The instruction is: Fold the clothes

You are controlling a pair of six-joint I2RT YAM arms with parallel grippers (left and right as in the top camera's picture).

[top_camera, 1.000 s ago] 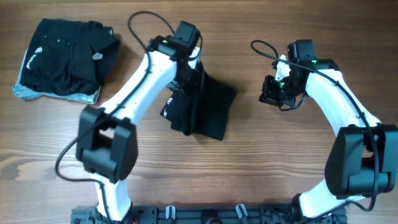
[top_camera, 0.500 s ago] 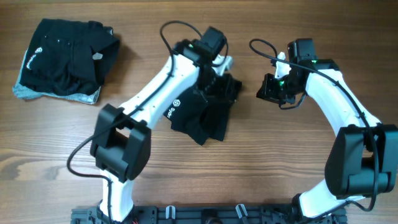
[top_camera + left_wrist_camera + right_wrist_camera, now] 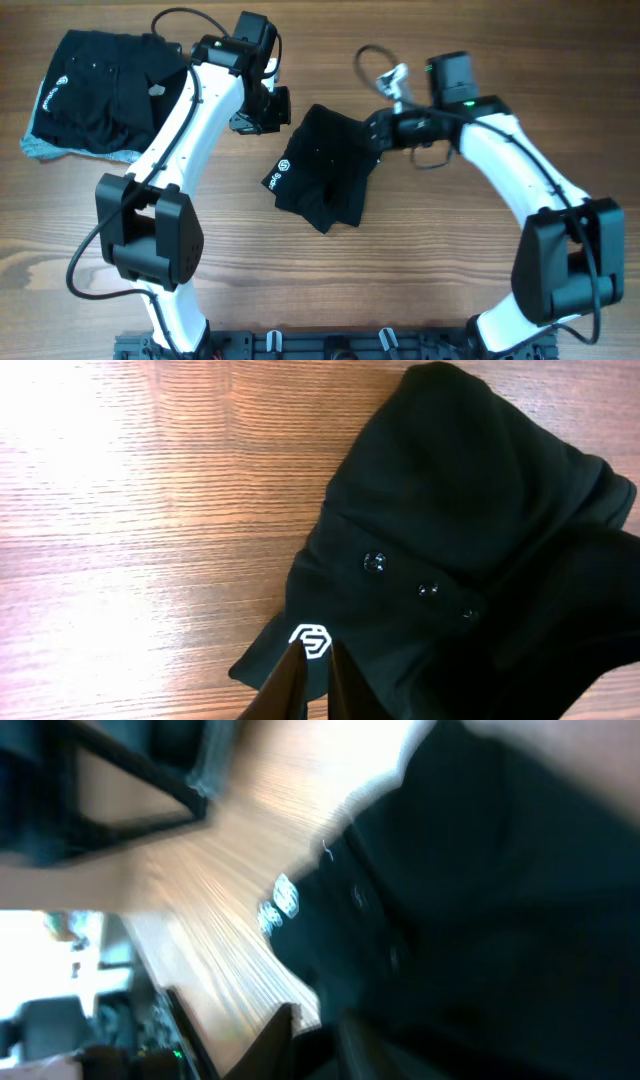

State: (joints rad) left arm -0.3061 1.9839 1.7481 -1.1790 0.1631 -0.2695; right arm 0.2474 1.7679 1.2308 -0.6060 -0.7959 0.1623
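On the wooden table (image 3: 450,280) the black garment (image 3: 320,175) lies mid-table, its far-right corner at the nearer right gripper (image 3: 377,131), whose grip I cannot tell through blur, while the left gripper (image 3: 262,108), pinched narrow and empty, hangs just far-left.

No word, number or brand name is fully legible in any view.

Overhead, centre: the black garment (image 3: 325,165) bears a white hexagonal logo (image 3: 283,165) near its left edge. The lettering beside it starts with "Syd", the rest too small to read.

Left wrist view, lower centre: this logo shows an S-like mark inside the hexagon.

Overhead, upper left: the folded black pile (image 3: 100,100) carries a white round logo (image 3: 62,84) and a small pale tag (image 3: 157,89), both illegible.

Right wrist view: white marks (image 3: 280,905), blurred.
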